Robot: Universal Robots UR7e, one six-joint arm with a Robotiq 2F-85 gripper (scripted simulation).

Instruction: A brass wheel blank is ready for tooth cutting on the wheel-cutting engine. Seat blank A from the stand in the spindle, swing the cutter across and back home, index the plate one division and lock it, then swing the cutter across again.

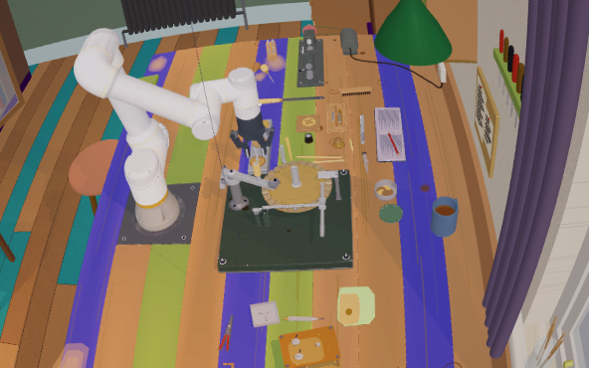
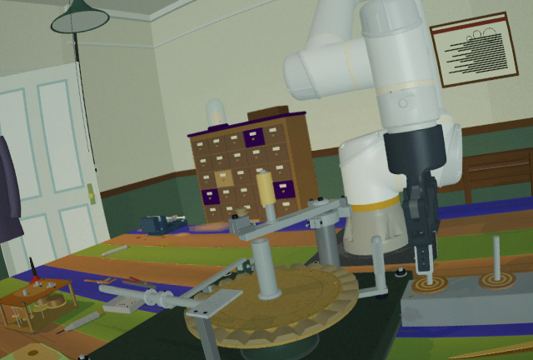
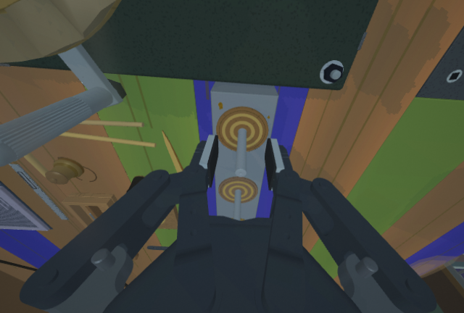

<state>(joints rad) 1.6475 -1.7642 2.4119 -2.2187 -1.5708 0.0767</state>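
Note:
My gripper hangs straight down over the grey stand, just behind the wheel-cutting engine. Its fingertips flank the pin of the near brass blank, which lies flat on the stand. A second blank sits on its own pin further along. The engine's grey spindle rises bare from the toothed index plate, and the cutter arm with its yellow handle reaches over the plate. The gripper is open and holds nothing.
Behind the bench stands a drawer cabinet against the wall. The engine's dark base plate carries a knurled handle close to my left finger. Pegwood sticks, a notebook, a blue mug and small tools lie around.

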